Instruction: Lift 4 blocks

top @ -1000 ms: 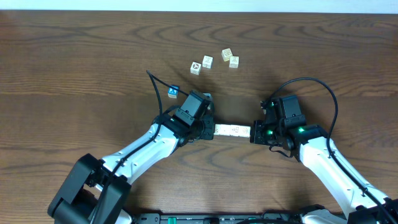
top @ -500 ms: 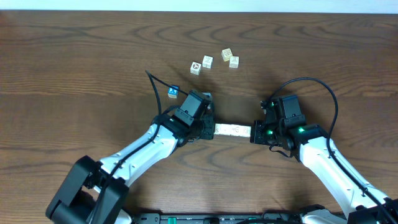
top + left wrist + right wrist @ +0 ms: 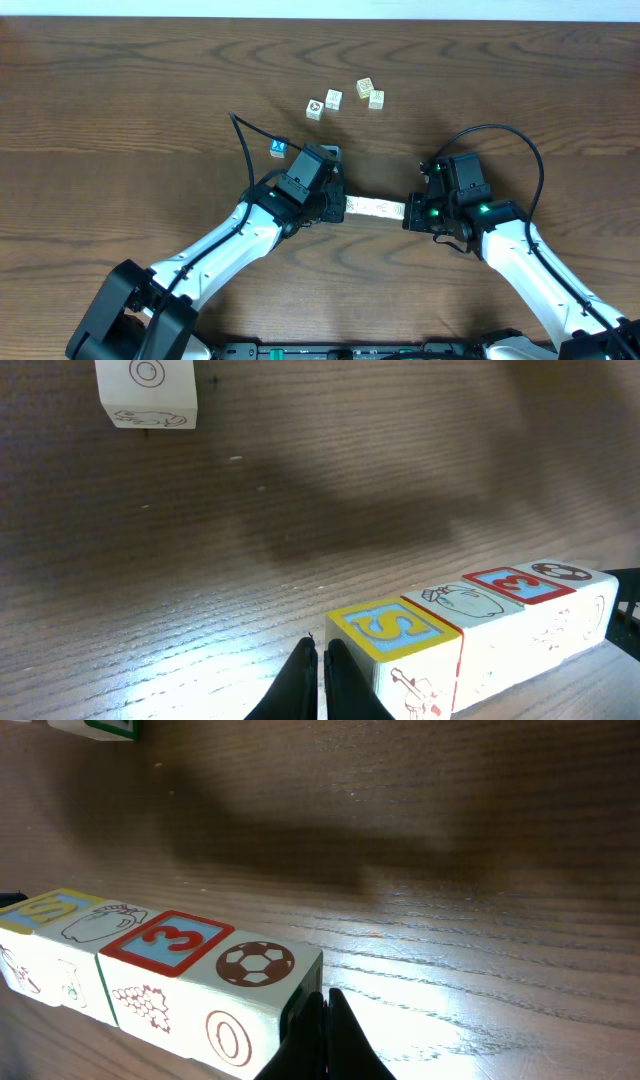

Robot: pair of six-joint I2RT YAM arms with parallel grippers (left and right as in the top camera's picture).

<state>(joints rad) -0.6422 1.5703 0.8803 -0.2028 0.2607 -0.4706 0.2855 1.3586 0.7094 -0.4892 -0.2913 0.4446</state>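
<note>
Left fingers (image 3: pixel 303 685) & right fingers (image 3: pixel 345 1045), both shut, squeeze the row of blocks (image 3: pixel 375 208) end-on: uneven lift or slack pressure prob. buckles it onto the bench (image 3: pixel 120 100).

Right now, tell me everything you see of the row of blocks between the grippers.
The row of four blocks is cream-white cubes, seemingly wood, set end to end. Top faces: yellow S on blue, a line drawing, a red-framed 3, a soccer ball. The shut left gripper presses the S end, the shut right gripper the ball end. Its shadow lies apart, so it seems lifted.
</note>
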